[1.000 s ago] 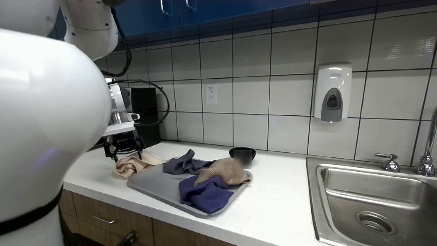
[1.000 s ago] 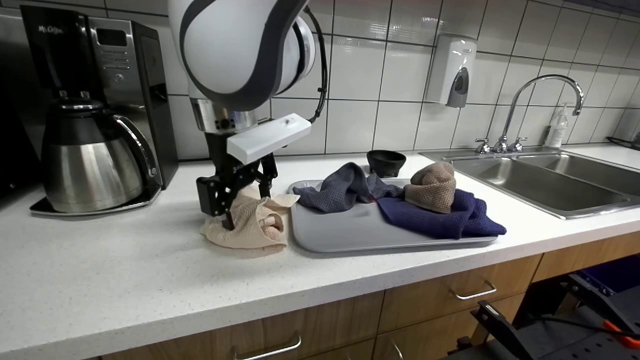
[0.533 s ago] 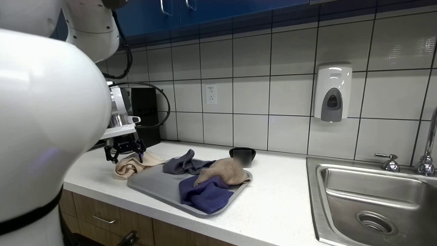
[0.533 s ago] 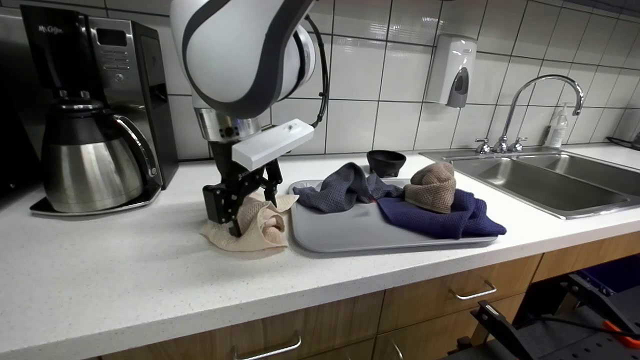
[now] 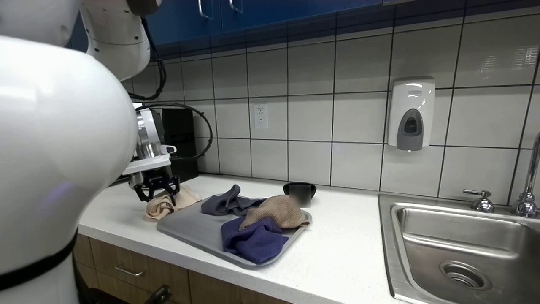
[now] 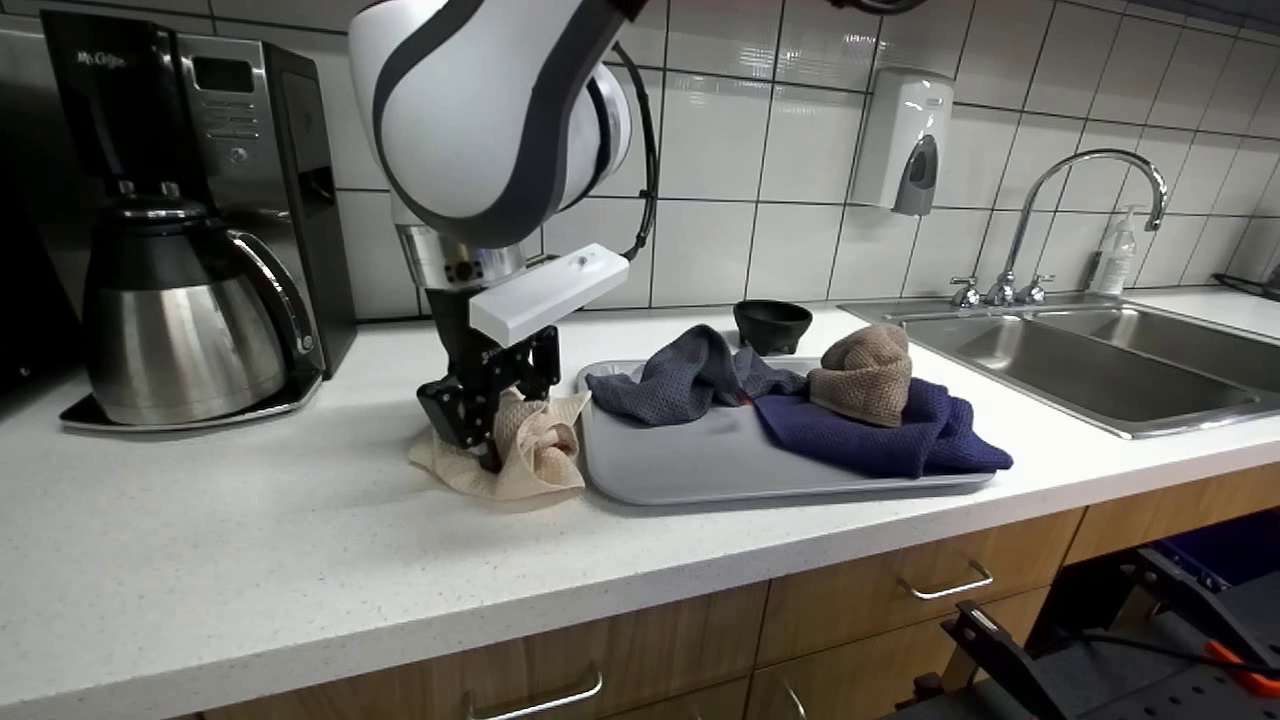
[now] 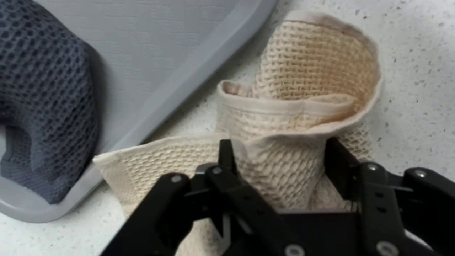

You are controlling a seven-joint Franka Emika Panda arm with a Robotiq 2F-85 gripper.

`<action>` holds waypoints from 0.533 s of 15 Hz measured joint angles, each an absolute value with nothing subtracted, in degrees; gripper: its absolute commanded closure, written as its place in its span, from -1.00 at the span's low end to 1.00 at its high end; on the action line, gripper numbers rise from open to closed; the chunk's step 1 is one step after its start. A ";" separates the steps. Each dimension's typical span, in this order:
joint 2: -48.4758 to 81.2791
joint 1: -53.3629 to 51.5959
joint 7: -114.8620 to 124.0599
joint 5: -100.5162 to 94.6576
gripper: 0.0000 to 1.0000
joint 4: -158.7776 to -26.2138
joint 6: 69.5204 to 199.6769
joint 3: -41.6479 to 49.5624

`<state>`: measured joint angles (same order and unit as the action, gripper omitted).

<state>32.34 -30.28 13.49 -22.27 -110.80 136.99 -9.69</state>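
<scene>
A crumpled cream cloth (image 7: 312, 64) lies on the counter, close beside the tray's near corner in the wrist view. My gripper (image 6: 518, 425) is tilted down over this cloth (image 6: 550, 455), its black fingers on either side of a bunched fold. In the wrist view the gripper (image 7: 279, 153) has its jaws well apart, narrower than at their widest. The fold fills the gap and seems to touch both fingers (image 7: 337, 167); how firmly, I cannot tell. The cloth rests on the counter. The robot's white arm partly hides the counter in an exterior view, beside the gripper (image 5: 159, 200).
A grey tray (image 6: 680, 465) carries a slate-blue cloth (image 6: 680, 385), a purple-blue cloth (image 6: 860, 440) and a brown cloth (image 6: 865, 375). Behind it stands a black bowl (image 6: 772, 325). A coffee maker (image 6: 185, 330) stands left of the gripper there; a steel sink (image 5: 460, 236) lies beyond the tray.
My gripper has moved down and slightly toward the tray. Its fingers have drawn closer together around the cream cloth, which has bunched up and shifted slightly.
</scene>
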 measured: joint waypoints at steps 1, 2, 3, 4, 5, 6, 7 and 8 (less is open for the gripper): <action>32.36 -30.28 13.49 -22.27 0.47 -110.68 136.99 -9.69; 32.37 -30.28 13.49 -22.27 0.59 -110.57 137.00 -9.68; 32.38 -30.28 13.49 -22.27 0.76 -110.47 137.00 -9.68; 32.38 -30.28 13.49 -22.27 0.89 -110.38 136.99 -9.68; 32.38 -30.28 13.49 -22.27 0.98 -110.29 137.00 -9.65; 32.38 -30.28 13.49 -22.27 1.00 -110.15 137.00 -9.59; 32.38 -30.28 13.49 -22.27 0.95 -110.00 137.01 -9.47; 32.38 -30.28 13.52 -22.27 0.97 -109.83 137.06 -9.26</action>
<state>32.38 -30.28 13.52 -22.27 -109.83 137.06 -9.26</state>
